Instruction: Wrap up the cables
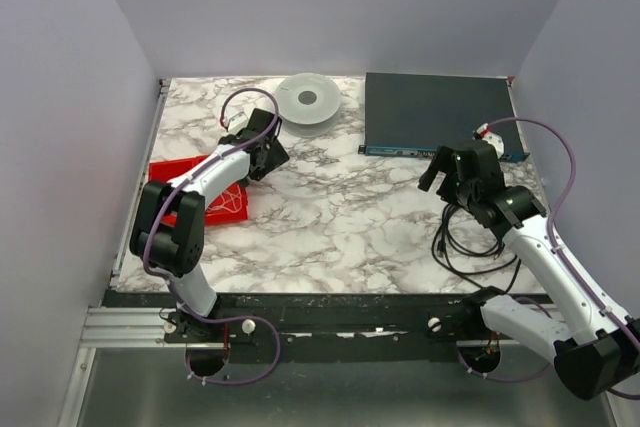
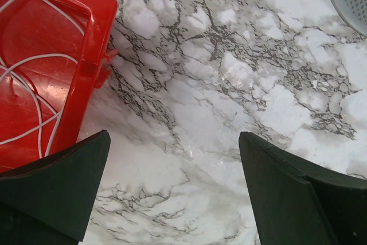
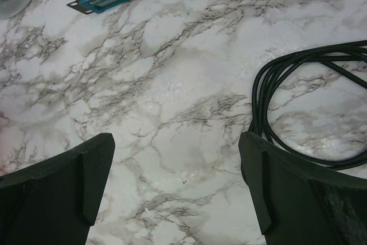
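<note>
right gripper [image 3: 178, 190] spread wide, empty | black cable coil [image 3: 257, 98] loose on the marble, nearside of network switch [image 1: 435, 112] right end, just right of that gripper, loops spreading rightward | right arm nearer | left gripper [image 2: 172, 190] spread, empty, left of switch | red tray [image 2: 86, 61] beside it holds white cable [image 2: 40, 56]

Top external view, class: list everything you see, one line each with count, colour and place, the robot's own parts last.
Table: one, white-grey marble, under everything.
Red tray: one, red, left side.
White cable: at least one, white, looped inside the tray.
Black cable: one, black, coiled at right.
Flat box: one, dark with blue front, far right.
Spool: one, pale, far centre.
Left arm and right arm: two, white and black, bases at near edge.
Left tool: one, black, open, beside the tray.
Right tool: one, black, open, beside the black cable.
</note>
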